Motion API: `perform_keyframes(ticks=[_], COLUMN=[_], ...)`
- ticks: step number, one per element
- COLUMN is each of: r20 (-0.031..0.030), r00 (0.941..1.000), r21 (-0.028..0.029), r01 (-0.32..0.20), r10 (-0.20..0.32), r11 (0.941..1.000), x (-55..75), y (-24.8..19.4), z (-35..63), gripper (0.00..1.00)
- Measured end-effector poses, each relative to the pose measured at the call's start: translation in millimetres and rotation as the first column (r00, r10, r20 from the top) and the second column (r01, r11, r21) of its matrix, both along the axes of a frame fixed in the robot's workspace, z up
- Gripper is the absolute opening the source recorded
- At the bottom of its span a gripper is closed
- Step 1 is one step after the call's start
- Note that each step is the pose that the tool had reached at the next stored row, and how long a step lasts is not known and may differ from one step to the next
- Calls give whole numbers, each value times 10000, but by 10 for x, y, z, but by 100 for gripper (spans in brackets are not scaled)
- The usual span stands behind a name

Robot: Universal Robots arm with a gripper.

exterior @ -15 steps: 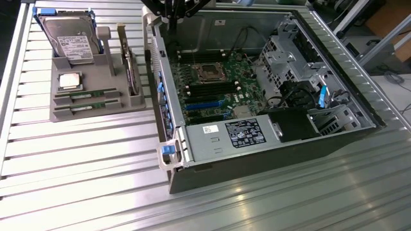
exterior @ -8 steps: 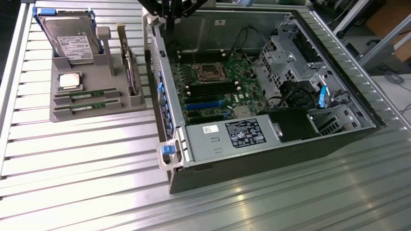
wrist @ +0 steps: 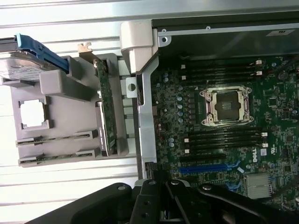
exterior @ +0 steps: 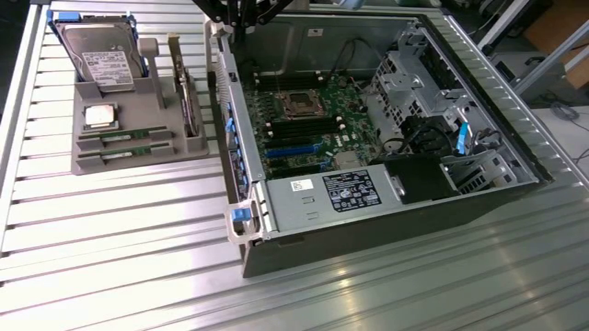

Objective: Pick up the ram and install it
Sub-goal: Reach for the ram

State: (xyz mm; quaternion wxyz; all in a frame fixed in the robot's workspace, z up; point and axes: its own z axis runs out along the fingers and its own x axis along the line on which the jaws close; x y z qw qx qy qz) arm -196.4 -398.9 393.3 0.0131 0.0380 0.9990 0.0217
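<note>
Above the wall of the computer case (exterior: 368,238), the gripper (exterior: 237,15), pressed together and empty, hangs apart from the ram (exterior: 124,136) slotted in the grey holder (exterior: 110,165); picking cleanly likely needs jaws square to its thin edge.

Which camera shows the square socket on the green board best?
The wrist view. It looks straight down on the socket, so its silver frame and empty dark middle show plainly. The exterior view shows the socket too, but from farther off and at a slant, inside the computer case.
</note>
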Motion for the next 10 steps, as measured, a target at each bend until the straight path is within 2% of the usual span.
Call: perform_keyframes(ticks=[10], r20=[0], r00=[10000], r21=[0], r01=[0], r10=[0], r11=[10000], x=[-75], y=[0], z=[0], gripper=[11])
